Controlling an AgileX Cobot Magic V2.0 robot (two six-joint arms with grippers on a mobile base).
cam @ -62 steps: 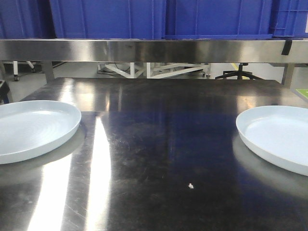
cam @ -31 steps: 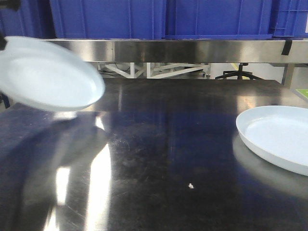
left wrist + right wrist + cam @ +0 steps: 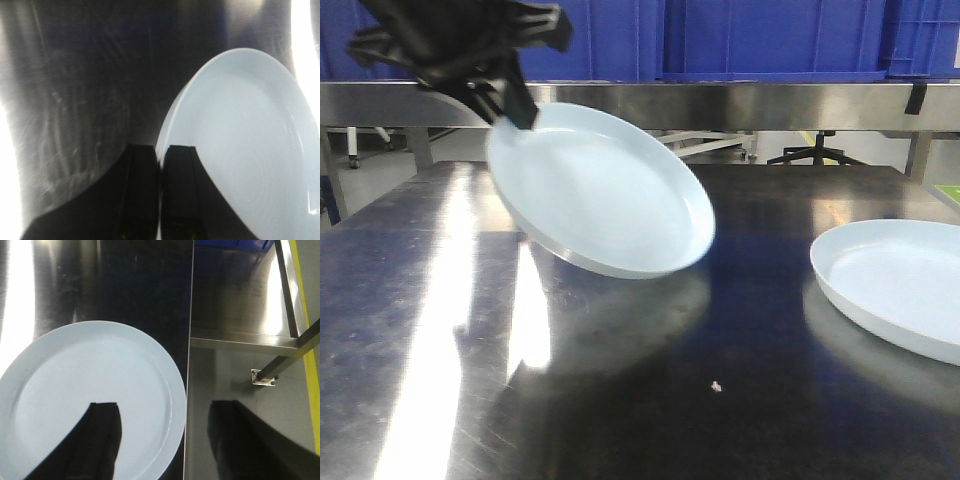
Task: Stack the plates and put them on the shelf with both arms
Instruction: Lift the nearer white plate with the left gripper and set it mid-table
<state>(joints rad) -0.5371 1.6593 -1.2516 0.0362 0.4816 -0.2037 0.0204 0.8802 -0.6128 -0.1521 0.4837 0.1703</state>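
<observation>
Stacking is in hand: the left gripper, clamped on the rim, holds the first plate tilted above the desk. Next, I judge, it needs levelling over the second plate, which lies flat under the wide-spread right gripper. The frame edge cuts that plate off, and the shelf shows only its front rail.

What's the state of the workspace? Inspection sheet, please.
Surface: dark steel tabletop, scratched, strong glare on the left.
Job's things: held plate tilted above the tabletop; second plate flat at the right; shelf rail runs behind both.
Clutter: one small white speck near the front.
Grippers: left gripper shut on the held plate's rim; right gripper open above the second plate's edge.
Cables: nothing seen.
Surroundings: blue crates above the rail; chair base beyond.
</observation>
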